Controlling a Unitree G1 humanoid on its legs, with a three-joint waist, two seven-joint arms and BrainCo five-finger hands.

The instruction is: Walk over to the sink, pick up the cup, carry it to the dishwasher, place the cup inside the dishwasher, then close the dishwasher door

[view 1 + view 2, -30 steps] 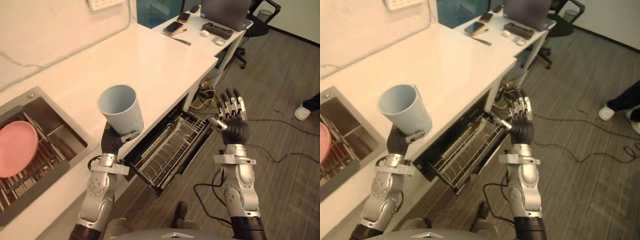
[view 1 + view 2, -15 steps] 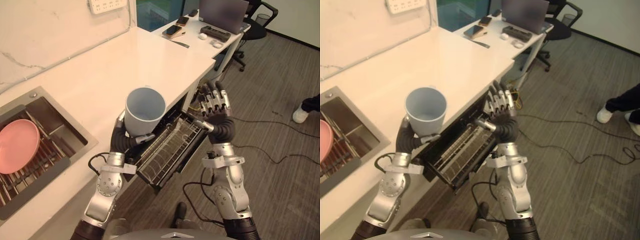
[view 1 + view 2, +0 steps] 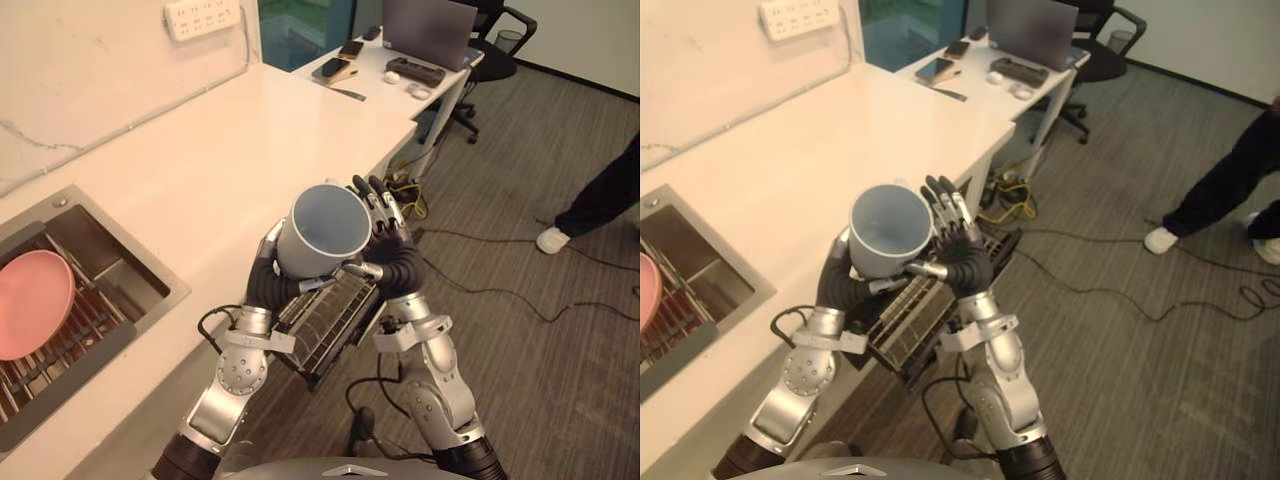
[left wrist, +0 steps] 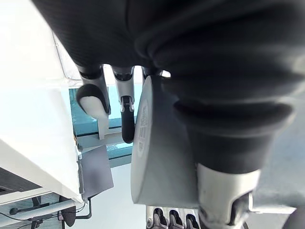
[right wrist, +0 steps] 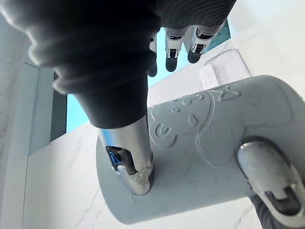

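dishwasher rack (image 3: 330, 322) sits pulled out from under the white desk (image 3: 200, 160), nearest of all, between the two forearms. just above it, at the desk's front edge, the left hand (image 3: 262, 285) holds the pale blue cup (image 3: 322, 232) in the air. its fingers are curled round the cup's wall from the left, and the cup's open mouth faces up so the inside shows. the right hand (image 3: 395, 258) is against the cup's right side. its fingers stand straight and spread behind the rim, not wrapped round it, while its thumb rests on the cup's embossed wall, as the right wrist view shows. to the left, set into the desk, the sink (image 3: 125, 265) has a pink plate (image 3: 32, 305) lying in it. farther off a power strip (image 3: 203, 17) hangs on the wall, and a second desk (image 3: 375, 88) carries a laptop (image 3: 430, 20) and small devices. an office chair (image 3: 497, 45) stands beside it. a person's leg (image 3: 605, 190) and white shoe (image 3: 552, 238) show on the grey floor (image 3: 540, 350) at the right.
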